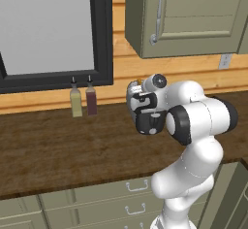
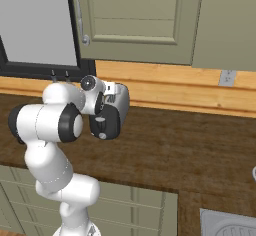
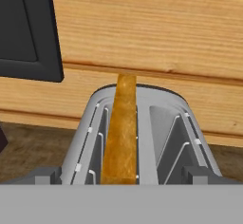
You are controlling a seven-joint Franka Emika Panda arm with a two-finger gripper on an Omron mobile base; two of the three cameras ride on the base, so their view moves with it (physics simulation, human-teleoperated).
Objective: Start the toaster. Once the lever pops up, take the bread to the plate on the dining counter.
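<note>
Setting: dark brown wood-grain table [image 1: 58,145] below a pale plank wall, grey-green drawers along its front.
Toaster: rounded silver-grey two-slot toaster [image 3: 161,137] at the table's back edge, against the wall.
Bread: golden-brown-crusted slice [image 3: 121,133] upright in the left slot.
Jaws: gripper [image 3: 121,180] spread wide over the toaster, holding nothing.
Bottles: two small bottles [image 1: 82,102] by the black-framed window.

Toaster [image 3: 142,137]: lower body cut off at the hand view's bottom edge; in both base views only partly hidden by the gripper. Bread [image 3: 121,133]: bottom out of sight down in the slot. Two bottles [image 1: 82,101] against the wall: labels too small to read.
</note>
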